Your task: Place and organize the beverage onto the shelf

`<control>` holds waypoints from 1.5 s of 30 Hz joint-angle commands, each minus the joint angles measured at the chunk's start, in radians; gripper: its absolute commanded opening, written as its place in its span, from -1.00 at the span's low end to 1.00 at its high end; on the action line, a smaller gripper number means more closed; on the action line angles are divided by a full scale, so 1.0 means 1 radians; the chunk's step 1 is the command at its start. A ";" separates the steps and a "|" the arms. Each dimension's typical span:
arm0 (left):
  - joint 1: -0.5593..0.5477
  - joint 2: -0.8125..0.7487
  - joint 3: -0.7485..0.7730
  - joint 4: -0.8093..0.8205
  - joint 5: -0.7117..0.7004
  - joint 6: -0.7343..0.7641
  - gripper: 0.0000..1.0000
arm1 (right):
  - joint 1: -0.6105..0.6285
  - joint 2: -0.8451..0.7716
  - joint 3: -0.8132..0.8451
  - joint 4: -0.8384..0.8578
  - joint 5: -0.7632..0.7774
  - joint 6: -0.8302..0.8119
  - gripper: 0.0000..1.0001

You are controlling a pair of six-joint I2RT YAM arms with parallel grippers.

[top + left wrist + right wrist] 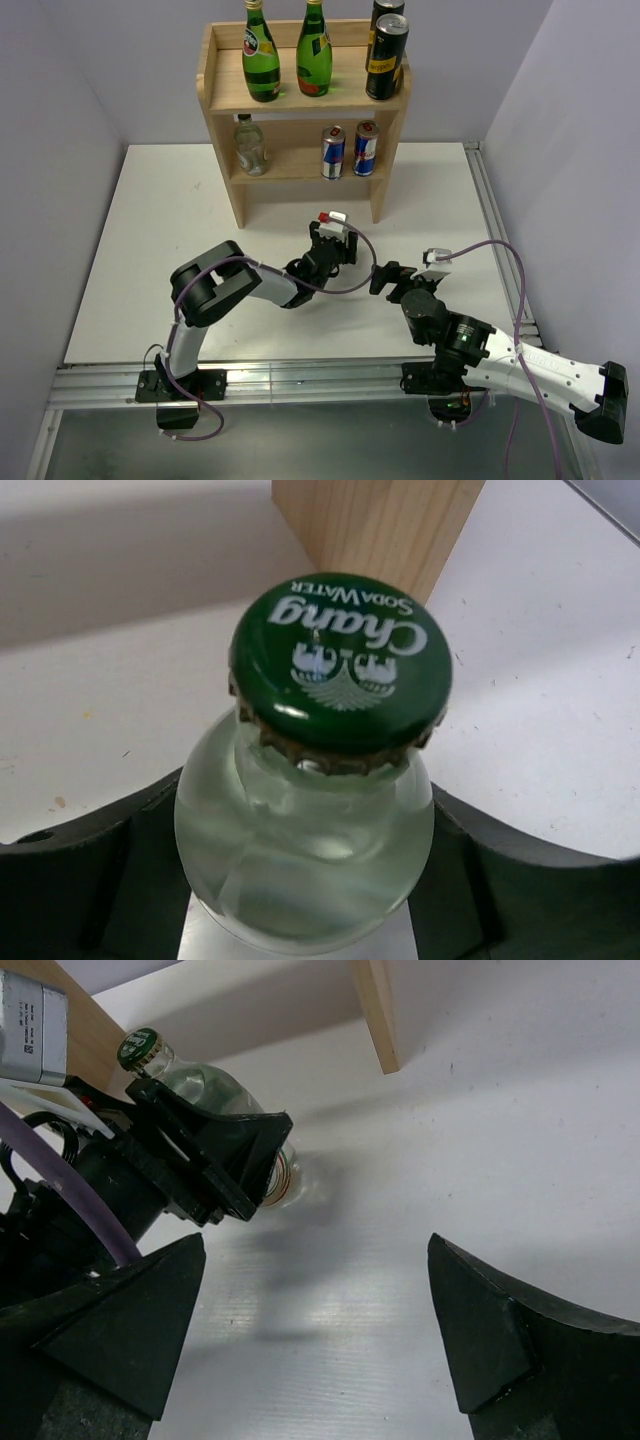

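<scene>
From above, the shelf [225, 150] stands at the far end of the white table [150, 250]. Its top tier carries two green bottles [262, 60] and two black cans [386, 60], and its lower tier a clear bottle [250, 145] and two small cans [348, 150]. My left gripper [333, 243] sits just in front of the shelf, between its side panels, and my right gripper [384, 277] is near it on the right. Through my left wrist camera, my jaws are clamped on a clear soda-water bottle [305, 850] with a green cap [340, 670]. A dark finger [95, 880] is on each side below its shoulder, and a wooden shelf foot stands just behind. Through my right wrist camera, my right jaws are spread wide over bare table. Ahead of them my left gripper holds the bottle low by the shelf foot; whether its base touches the table I cannot tell.
</scene>
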 commanded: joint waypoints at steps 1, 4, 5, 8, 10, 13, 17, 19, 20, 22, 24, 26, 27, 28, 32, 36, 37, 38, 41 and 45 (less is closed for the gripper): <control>0.003 -0.005 0.016 0.012 -0.027 -0.004 -0.39 | 0.004 0.002 -0.014 0.034 0.025 0.003 0.98; 0.003 -0.051 0.001 -0.025 -0.072 0.003 -0.77 | 0.002 0.002 -0.014 0.032 0.025 0.005 0.97; 0.003 -0.086 0.006 -0.054 -0.092 0.000 -0.94 | 0.002 0.004 -0.014 0.032 0.026 0.005 0.98; 0.003 -0.177 -0.005 -0.128 -0.149 0.019 -0.99 | 0.004 0.002 -0.014 0.034 0.025 0.005 0.98; 0.006 -0.226 -0.002 -0.198 -0.192 0.038 -0.99 | 0.004 0.005 -0.012 0.034 0.025 0.003 0.97; 0.013 -0.318 0.012 -0.247 -0.227 0.076 -0.99 | 0.004 0.007 -0.012 0.035 0.025 0.003 0.97; 0.048 -0.445 0.074 -0.390 -0.226 0.081 -0.99 | 0.004 0.007 -0.012 0.035 0.025 0.002 0.98; 0.075 -0.496 0.098 -0.419 -0.230 0.085 -0.99 | 0.004 0.007 -0.012 0.035 0.023 0.002 0.97; 0.085 -0.509 0.119 -0.425 -0.224 0.093 -0.99 | 0.004 0.008 -0.012 0.034 0.025 0.002 0.97; 0.114 -0.535 0.147 -0.455 -0.233 0.117 -0.99 | 0.004 0.010 -0.011 0.034 0.025 0.002 0.97; 0.132 -0.547 0.196 -0.484 -0.233 0.139 -0.99 | 0.002 0.011 -0.011 0.037 0.022 0.000 0.97; 0.161 -0.561 0.246 -0.502 -0.210 0.147 -0.99 | 0.002 0.011 -0.011 0.037 0.022 0.000 0.98; 0.172 -0.562 0.265 -0.514 -0.204 0.148 -0.99 | 0.004 0.014 -0.011 0.038 0.022 0.000 0.97; 0.193 -0.561 0.304 -0.536 -0.201 0.148 -0.99 | 0.004 0.014 -0.011 0.037 0.022 0.000 0.97; 0.230 -0.539 0.383 -0.567 -0.178 0.161 -0.99 | 0.004 0.020 -0.009 0.038 0.025 0.000 0.97; 0.255 -0.518 0.414 -0.567 -0.161 0.157 -0.99 | 0.002 0.019 -0.009 0.038 0.025 0.000 0.97; 0.260 -0.513 0.418 -0.567 -0.163 0.157 -0.99 | 0.004 0.019 -0.009 0.038 0.023 0.000 0.97; 0.266 -0.504 0.427 -0.562 -0.163 0.157 -0.99 | 0.004 0.019 -0.009 0.040 0.023 0.000 0.97; 0.279 -0.484 0.443 -0.564 -0.156 0.153 -0.99 | 0.002 0.017 -0.009 0.038 0.022 0.000 0.97; 0.289 -0.469 0.460 -0.557 -0.150 0.148 -0.99 | 0.004 0.022 -0.009 0.043 0.022 -0.003 0.97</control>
